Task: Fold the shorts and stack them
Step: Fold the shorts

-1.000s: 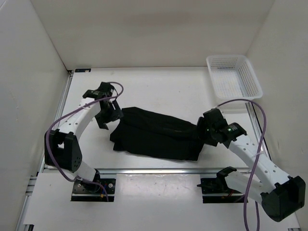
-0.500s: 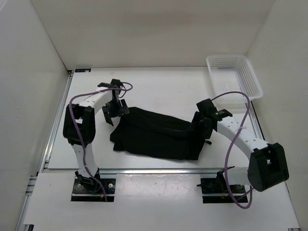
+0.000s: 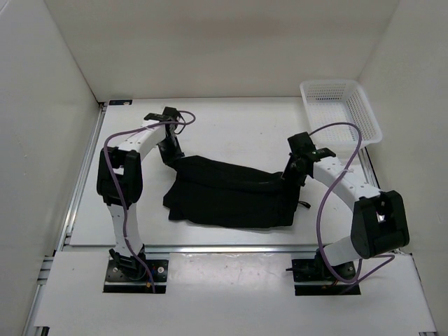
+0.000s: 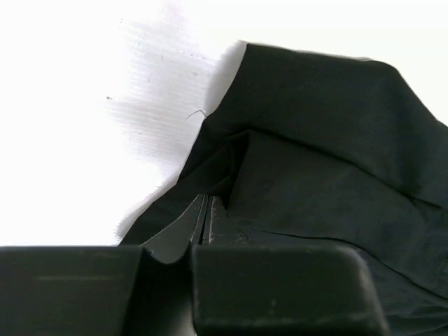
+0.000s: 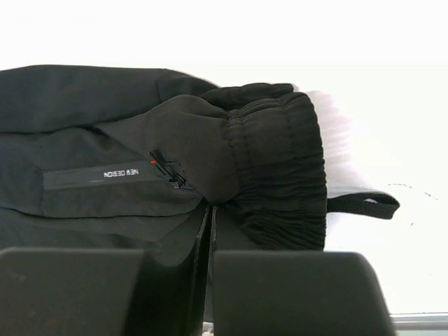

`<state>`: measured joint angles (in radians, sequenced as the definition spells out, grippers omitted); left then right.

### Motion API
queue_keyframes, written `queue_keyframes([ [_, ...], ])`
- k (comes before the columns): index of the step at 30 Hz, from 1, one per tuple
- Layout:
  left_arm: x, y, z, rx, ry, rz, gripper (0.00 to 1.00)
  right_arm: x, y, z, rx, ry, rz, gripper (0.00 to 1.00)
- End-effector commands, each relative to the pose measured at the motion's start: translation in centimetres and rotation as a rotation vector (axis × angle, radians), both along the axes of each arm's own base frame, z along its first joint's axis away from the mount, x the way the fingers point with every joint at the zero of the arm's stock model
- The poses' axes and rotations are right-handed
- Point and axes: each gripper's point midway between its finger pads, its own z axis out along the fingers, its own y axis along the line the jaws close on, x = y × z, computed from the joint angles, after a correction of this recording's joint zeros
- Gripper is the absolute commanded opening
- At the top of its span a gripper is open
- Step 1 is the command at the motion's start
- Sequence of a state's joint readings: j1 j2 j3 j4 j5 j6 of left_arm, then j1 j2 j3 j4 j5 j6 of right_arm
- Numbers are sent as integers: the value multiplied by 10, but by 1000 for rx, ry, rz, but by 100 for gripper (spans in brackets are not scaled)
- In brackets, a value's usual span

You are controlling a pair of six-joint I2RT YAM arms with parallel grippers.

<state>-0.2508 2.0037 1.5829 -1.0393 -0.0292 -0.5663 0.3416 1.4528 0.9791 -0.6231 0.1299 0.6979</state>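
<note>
On the table [image 3: 231,126], mid-way, the shorts [image 3: 231,199] lay rumpled | left gripper [image 3: 171,155] was pinched together on their far-left corner; right gripper [image 3: 294,178] was clamped on the elastic waistband edge | basket [image 3: 341,112] stood well apart, far right

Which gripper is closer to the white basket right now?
Right. The right gripper pinches the waistband end of the shorts, with the basket just beyond it to its right. The left gripper pinches the shorts' opposite end, far to the basket's left.
</note>
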Motion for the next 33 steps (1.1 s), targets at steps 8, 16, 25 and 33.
queue_keyframes([
  [8,36,-7,62,-25,-178,-1,10,28,4,52,20,-149,-2,0],
  [16,42,-10,54,-46,-127,-25,17,44,3,45,-6,-122,-8,0],
  [25,2,-18,15,-124,-33,-86,93,39,3,42,-1,-111,-3,0],
  [33,4,-26,-5,-116,-1,-113,41,36,2,45,2,-119,-3,0],
])
